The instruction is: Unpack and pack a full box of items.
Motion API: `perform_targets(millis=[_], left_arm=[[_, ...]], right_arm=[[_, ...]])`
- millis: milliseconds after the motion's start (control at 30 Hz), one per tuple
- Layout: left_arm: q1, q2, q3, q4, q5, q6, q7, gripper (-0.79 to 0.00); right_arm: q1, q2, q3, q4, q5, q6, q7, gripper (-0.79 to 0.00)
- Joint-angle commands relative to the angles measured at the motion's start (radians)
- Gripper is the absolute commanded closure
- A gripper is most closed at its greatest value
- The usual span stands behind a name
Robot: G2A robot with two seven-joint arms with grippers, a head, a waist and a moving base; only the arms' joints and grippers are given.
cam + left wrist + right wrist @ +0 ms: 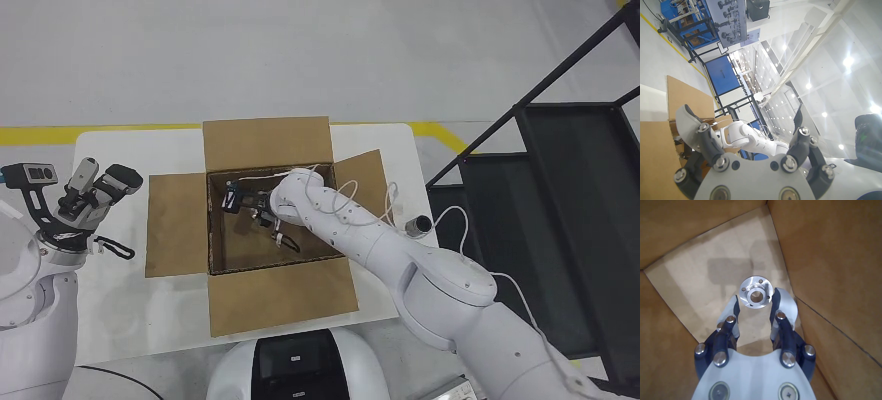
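An open cardboard box (268, 148) stands mid-table with its four flaps spread flat. My right gripper (256, 212) is down inside it. In the right wrist view the right gripper (755, 296) is open just above the box floor. A round silver metal flange (755, 294) with a centre bore and small bolt holes lies flat there, at the fingertips and between them, with a gap on each side. Brown box walls (829, 256) surround it. My left gripper (105, 182) is raised off the table's left end, open and empty (742, 111), facing the box (687, 98).
A small dark cylinder with a silver end (421, 225) lies on the white table (120, 300) to the right of the box. A black metal staircase (560, 200) stands beyond the table's right edge. The right arm (753, 138) spans over the box's right flap.
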Motion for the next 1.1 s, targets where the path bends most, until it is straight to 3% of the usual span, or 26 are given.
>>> perform_targets(millis=[0,133,433,667,767,867,967,1067], left_arm=[[0.0,0.0,0.0,0.0,0.0,0.0,0.0,-0.785],[0.0,0.0,0.0,0.0,0.0,0.0,0.0,-0.785],[0.0,0.0,0.0,0.0,0.0,0.0,0.0,-0.785],[0.0,0.0,0.0,0.0,0.0,0.0,0.0,-0.785],[0.0,0.0,0.0,0.0,0.0,0.0,0.0,-0.785],[0.0,0.0,0.0,0.0,0.0,0.0,0.0,-0.785],[0.0,0.0,0.0,0.0,0.0,0.0,0.0,-0.785],[0.0,0.0,0.0,0.0,0.0,0.0,0.0,-0.785]], right_arm=[[0.001,-0.007,0.0,0.012,-0.002,0.005,0.003,-0.573],[0.002,-0.025,0.001,0.04,-0.004,0.012,-0.002,-0.57],[0.009,-0.066,0.004,0.108,-0.002,0.012,-0.016,-0.388],[0.015,-0.094,0.007,0.162,-0.005,0.009,-0.028,-0.397],[0.021,-0.104,0.007,0.18,-0.011,0.0,-0.031,-0.36],[0.027,-0.114,0.007,0.199,-0.017,-0.005,-0.036,-0.256],[0.034,-0.124,0.007,0.215,-0.024,-0.012,-0.039,-0.025],[0.037,-0.134,0.006,0.231,-0.031,-0.016,-0.038,0.0]])
